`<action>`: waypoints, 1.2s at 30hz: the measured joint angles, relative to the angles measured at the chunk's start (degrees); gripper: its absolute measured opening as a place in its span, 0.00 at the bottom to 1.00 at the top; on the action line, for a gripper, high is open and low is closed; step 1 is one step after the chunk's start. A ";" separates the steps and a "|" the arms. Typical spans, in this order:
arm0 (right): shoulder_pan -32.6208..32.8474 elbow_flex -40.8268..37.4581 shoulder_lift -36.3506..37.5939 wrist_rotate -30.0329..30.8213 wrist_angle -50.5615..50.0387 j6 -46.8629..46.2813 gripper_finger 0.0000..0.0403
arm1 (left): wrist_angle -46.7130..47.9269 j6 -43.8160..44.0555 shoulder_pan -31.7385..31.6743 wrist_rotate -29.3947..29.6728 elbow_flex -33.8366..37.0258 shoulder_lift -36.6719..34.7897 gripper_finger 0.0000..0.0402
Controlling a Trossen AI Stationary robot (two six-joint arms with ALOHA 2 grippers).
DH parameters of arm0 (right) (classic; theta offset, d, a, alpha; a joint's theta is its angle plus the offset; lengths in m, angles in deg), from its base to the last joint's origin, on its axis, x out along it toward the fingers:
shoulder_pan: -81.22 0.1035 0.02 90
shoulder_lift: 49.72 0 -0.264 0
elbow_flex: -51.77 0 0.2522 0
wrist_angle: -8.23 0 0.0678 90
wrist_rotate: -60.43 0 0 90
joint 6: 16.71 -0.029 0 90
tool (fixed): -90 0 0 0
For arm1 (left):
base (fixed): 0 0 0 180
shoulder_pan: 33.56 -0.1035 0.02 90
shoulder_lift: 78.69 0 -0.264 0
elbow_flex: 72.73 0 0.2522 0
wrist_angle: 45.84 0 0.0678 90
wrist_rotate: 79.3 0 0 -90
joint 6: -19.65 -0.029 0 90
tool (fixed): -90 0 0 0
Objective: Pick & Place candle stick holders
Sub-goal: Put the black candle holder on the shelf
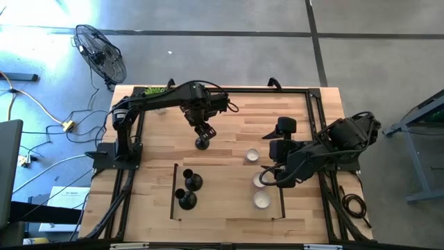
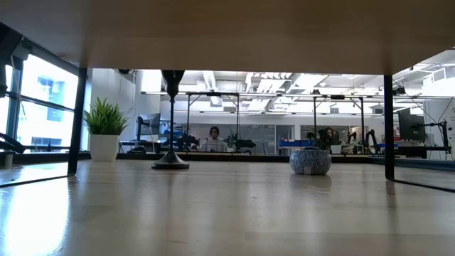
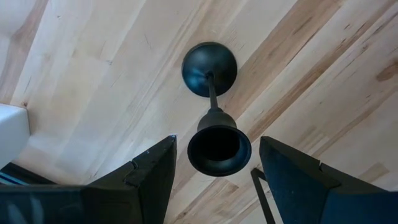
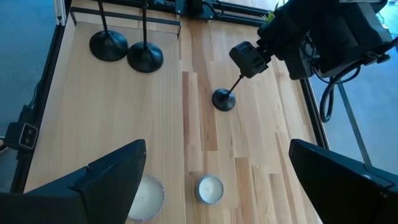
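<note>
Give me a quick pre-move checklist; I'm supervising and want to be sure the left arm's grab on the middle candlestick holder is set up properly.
1. Left hand open, fingers either side of the candlestick holder cup: ok.
2. Cup centred between the fingers: ok, roughly.
3. Holder upright, base flat on table: ok.
4. Fingers touching the cup: cannot tell.
5. Other two holders standing apart, out of the way: ok.
6. Right hand open, parked near the candles, away from the left arm: ok.
</note>
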 joint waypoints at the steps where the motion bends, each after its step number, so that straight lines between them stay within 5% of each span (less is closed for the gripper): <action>1: 0.00 0.01 0.00 0.00 0.00 0.00 0.97 | -0.02 0.00 0.00 -0.02 0.00 0.00 0.56; 16: 0.00 0.01 0.00 0.07 0.01 0.02 0.97 | -0.17 -0.06 0.00 -1.42 0.20 0.02 0.56; 26: 0.00 0.00 0.00 0.79 0.00 0.30 0.97 | -3.38 -3.47 0.00 -1.68 10.37 0.15 0.56; 36: 0.00 0.00 0.00 4.40 0.00 1.95 0.97 | -3.87 -3.71 -0.02 -2.34 11.15 0.13 0.56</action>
